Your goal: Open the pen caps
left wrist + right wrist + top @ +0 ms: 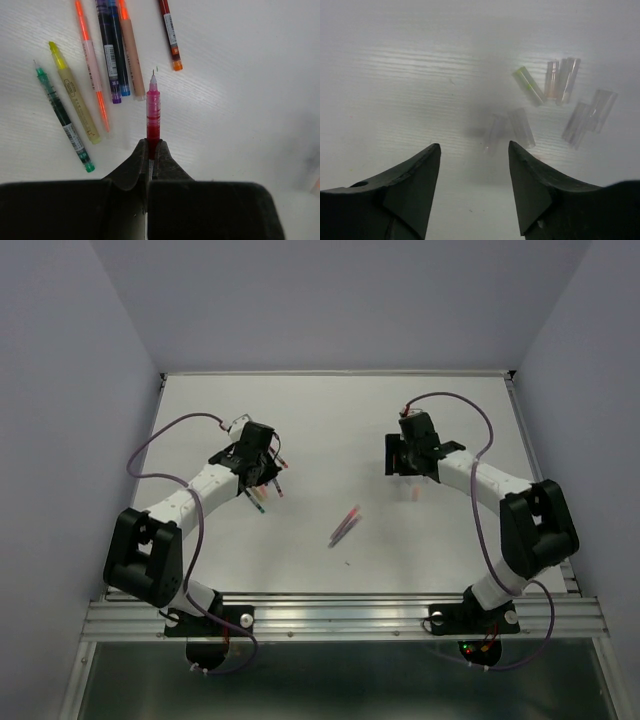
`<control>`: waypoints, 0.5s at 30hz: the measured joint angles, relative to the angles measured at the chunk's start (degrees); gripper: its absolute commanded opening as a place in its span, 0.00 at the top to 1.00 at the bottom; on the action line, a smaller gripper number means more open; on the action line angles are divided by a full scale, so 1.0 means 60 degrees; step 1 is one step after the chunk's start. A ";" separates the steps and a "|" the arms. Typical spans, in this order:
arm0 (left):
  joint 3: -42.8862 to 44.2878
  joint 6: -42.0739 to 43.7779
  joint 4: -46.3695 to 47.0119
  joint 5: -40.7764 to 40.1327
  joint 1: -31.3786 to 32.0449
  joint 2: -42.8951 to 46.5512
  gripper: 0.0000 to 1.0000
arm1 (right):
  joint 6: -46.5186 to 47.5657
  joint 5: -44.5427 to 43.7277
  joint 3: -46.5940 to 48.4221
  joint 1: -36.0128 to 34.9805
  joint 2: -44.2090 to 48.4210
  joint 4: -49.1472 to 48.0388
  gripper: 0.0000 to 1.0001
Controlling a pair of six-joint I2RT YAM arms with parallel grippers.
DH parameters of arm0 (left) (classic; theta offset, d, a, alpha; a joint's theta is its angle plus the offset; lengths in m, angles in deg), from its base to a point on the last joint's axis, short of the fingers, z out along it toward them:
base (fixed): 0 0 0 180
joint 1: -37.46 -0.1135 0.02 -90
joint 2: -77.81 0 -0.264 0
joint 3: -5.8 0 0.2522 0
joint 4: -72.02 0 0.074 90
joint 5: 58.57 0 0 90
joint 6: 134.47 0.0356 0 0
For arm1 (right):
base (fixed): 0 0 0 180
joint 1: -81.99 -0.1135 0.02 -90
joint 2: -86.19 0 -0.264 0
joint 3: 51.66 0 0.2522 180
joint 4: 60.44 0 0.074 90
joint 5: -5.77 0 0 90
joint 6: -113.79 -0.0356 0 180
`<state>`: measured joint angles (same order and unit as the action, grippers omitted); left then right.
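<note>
My left gripper (152,142) is shut on a red pen (153,107). The pen's bare tip points away from me, with no cap on it. Several more uncapped pens lie on the table beyond it: a green pen (62,117), a yellow pen (75,97), an orange pen (92,65), a purple-blue pair (112,50) and a red-orange pen (170,35). My right gripper (474,146) is open and empty above the table. Several loose translucent pen caps (560,80) lie just beyond its fingers, one greenish cap (530,86) among them. In the top view the left gripper (266,472) and the right gripper (406,466) are far apart.
Two more pens (345,526), pink and purple, lie alone in the middle of the white table (330,420). I cannot tell whether they are capped. Grey walls enclose the table on three sides. A metal rail (340,615) runs along the near edge.
</note>
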<state>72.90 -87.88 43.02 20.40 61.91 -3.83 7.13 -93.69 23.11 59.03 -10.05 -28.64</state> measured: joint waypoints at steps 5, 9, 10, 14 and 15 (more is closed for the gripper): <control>0.0790 -0.0073 0.0076 -0.0113 -0.0284 -0.0849 1.00 | -0.0113 0.0342 0.0000 0.0000 0.1927 -0.0342 0.07; 0.1745 -0.0106 -0.0025 -0.0291 -0.0539 -0.1938 1.00 | -0.0277 0.0423 -0.0182 0.0000 0.3187 -0.0976 0.00; 0.2000 -0.0120 -0.0066 -0.0335 -0.0590 -0.2244 1.00 | -0.0299 0.0404 -0.0240 0.0000 0.3391 -0.1053 0.00; 0.2590 -0.0215 -0.0142 -0.0452 -0.0725 -0.3071 0.96 | -0.0397 0.0182 -0.0554 0.0000 0.3996 -0.1286 0.00; 0.2663 -0.0226 -0.0189 -0.0463 -0.0743 -0.3187 0.96 | -0.0408 0.0135 -0.0637 0.0000 0.4054 -0.1344 0.00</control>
<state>88.88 -89.24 41.88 17.62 57.45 -22.96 4.68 -92.88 19.29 59.03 14.27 -36.71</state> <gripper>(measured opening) 0.059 0.995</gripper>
